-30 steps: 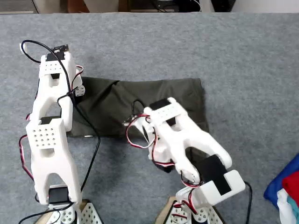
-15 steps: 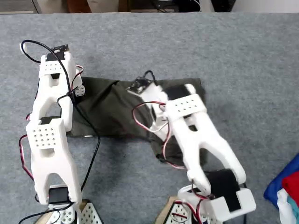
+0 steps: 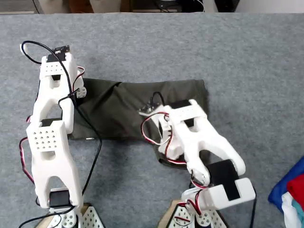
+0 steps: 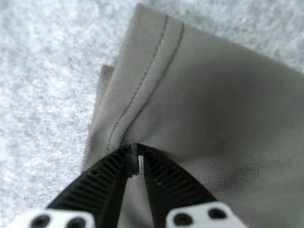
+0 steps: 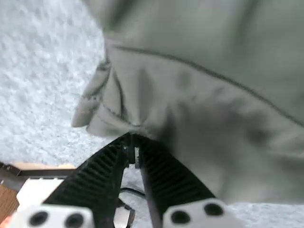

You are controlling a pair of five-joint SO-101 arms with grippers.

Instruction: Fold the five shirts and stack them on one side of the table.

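An olive green shirt (image 3: 123, 104) lies partly folded across the middle of the grey table (image 3: 247, 61). My left gripper (image 3: 80, 93) sits at the shirt's left end. Its wrist view shows the gripper (image 4: 135, 162) shut, pinching the olive fabric (image 4: 228, 95) beside a stitched hem. My right gripper (image 3: 165, 159) is low at the shirt's near edge, mostly hidden under its own arm. Up close the right gripper (image 5: 133, 153) is shut on a bunched fold of the shirt (image 5: 213, 95), held above the table.
A pile of coloured shirts (image 3: 290, 190), blue, red and white, lies at the near right edge of the table. Both arm bases stand along the near edge. Open grey surface stretches behind the shirt and to its right.
The right arm sank a little and shifted slightly, with fabric in its grip. The left arm has stayed put.
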